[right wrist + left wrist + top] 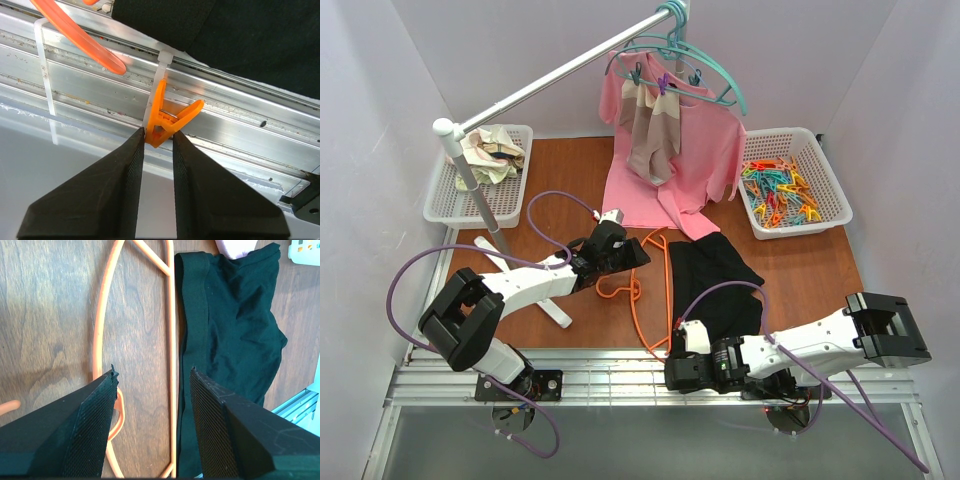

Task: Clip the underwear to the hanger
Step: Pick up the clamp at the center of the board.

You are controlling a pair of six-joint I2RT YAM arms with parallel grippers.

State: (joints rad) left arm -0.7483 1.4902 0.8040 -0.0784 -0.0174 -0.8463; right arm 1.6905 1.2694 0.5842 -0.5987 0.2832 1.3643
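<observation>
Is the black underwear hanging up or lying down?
Lying down: the underwear sits crumpled on the table beside the orange hanger, unclipped.

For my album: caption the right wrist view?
Right gripper pinching an orange peg over the metal rail, hanger and underwear beyond.

Matt black cloth underwear [235, 315]; glossy orange plastic hanger [173, 365], clip [165, 120]; wood table [45, 315].

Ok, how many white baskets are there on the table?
2. The left basket sits back left, holding crumpled cloth; the right basket sits back right, full of coloured clothespins. None looks hidden.
</observation>
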